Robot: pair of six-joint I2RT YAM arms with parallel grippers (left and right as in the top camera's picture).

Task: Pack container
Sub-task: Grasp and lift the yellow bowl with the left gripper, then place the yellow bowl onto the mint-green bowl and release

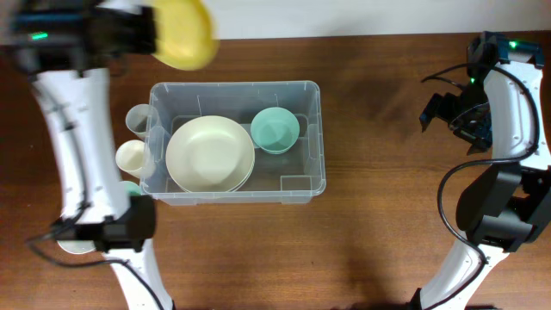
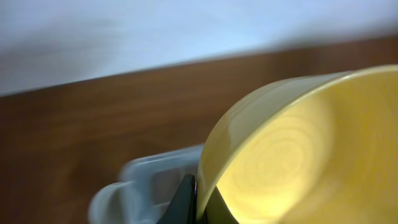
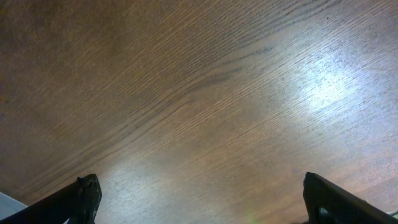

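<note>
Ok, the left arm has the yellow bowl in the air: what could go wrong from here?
The left gripper pinches the yellow bowl by its rim only, so it may swing or slip. The container already holds a cream bowl and a teal bowl; the yellow one could land on them tilted. The cups beside the container's left wall could get knocked by the arm.

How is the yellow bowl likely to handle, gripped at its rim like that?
The yellow bowl is probably rigid: its wall holds shape where the left gripper pinches the rim. Its glossy surface could let it slip or pivot in that edge grip. Likely light, since one rim pinch carries it.
</note>
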